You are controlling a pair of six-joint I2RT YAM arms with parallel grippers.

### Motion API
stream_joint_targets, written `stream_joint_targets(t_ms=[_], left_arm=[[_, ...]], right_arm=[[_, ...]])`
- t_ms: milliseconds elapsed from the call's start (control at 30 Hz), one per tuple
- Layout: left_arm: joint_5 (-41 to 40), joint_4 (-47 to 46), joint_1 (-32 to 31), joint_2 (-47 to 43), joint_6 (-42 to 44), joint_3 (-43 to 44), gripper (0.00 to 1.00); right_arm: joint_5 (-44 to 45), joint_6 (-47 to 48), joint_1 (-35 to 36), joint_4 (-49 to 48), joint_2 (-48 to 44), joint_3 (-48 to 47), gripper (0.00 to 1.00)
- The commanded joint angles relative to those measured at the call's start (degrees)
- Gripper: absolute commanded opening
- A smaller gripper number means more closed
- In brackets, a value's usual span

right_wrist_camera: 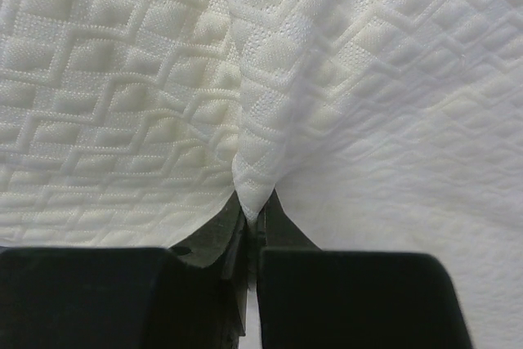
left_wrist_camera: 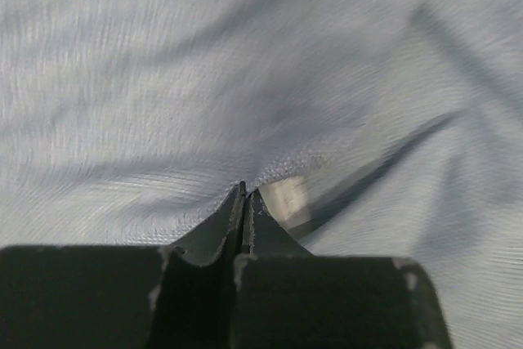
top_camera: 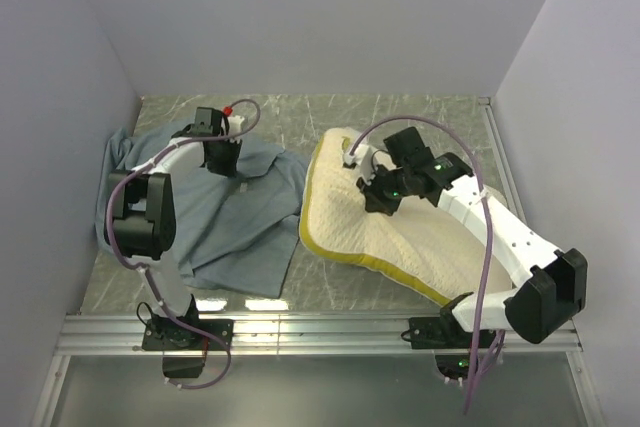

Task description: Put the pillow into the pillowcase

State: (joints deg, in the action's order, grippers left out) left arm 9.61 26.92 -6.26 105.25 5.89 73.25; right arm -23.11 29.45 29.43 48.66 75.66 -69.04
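Note:
The blue-grey pillowcase (top_camera: 230, 217) lies crumpled on the left half of the table. My left gripper (top_camera: 222, 162) is down on its far part. In the left wrist view the jaws (left_wrist_camera: 245, 190) are pressed together, with creases of the pillowcase (left_wrist_camera: 163, 79) running into the tips. The cream-white quilted pillow (top_camera: 400, 237), yellow along its near edge, lies on the right half, its left end touching the pillowcase. My right gripper (top_camera: 378, 197) sits on its far upper part. It is shut (right_wrist_camera: 255, 206) on a raised fold of the pillow cover (right_wrist_camera: 122, 79).
Plain walls close in the table on the left, back and right. A metal rail (top_camera: 320, 332) carrying both arm bases runs along the near edge. Bare grey marbled tabletop (top_camera: 400, 112) shows behind the pillow and pillowcase.

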Motion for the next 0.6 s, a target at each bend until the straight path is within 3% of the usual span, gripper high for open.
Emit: stream_joint_targets(t_ms=[0, 167, 467, 567], left_arm=[[11.62, 2.6, -1.2, 1.88, -1.49, 7.07, 0.0], [20.01, 5.86, -1.82, 1.01, -3.52, 10.51, 0.0], [20.98, 7.8, -1.74, -10.32, -3.34, 7.17, 0.0], [22.03, 8.67, -1.74, -13.4, -3.43, 6.55, 0.0]], right_arm=[[-2.98, -1.41, 4.83, -3.4, -3.32, -0.22, 0.0], [-2.2, -1.07, 13.27, -3.93, -2.62, -0.13, 0.0], [0.43, 2.45, 28.64, -5.16, 6.42, -1.28, 0.0], [0.79, 3.33, 29.98, -5.77, 10.38, -2.15, 0.0]])
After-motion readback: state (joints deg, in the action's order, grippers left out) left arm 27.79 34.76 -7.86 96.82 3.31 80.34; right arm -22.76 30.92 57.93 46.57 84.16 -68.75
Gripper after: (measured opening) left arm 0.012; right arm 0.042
